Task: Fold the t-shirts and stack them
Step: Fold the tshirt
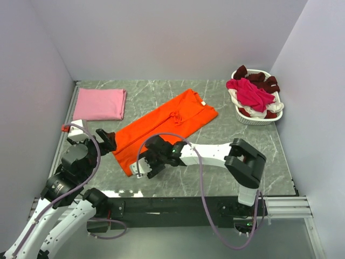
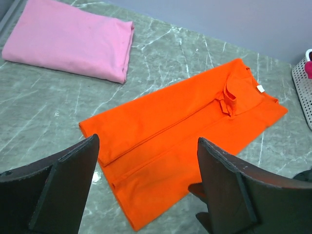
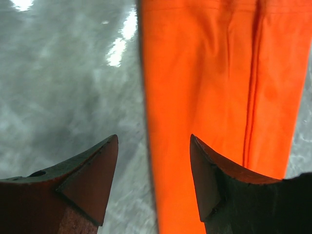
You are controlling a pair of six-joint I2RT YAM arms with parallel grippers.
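Observation:
The bright orange t-shirt lies flat on the table, folded lengthwise into a long strip running from near left to far right. It also shows in the left wrist view and the right wrist view. A light pink t-shirt lies folded at the far left and shows in the left wrist view. My left gripper is open and empty, just off the strip's near left end. My right gripper is open and empty, straddling the strip's long near edge close to that end.
A white basket at the far right holds magenta and dark maroon shirts. Its edge shows in the left wrist view. Walls close in the table on three sides. The right arm reaches across the near middle.

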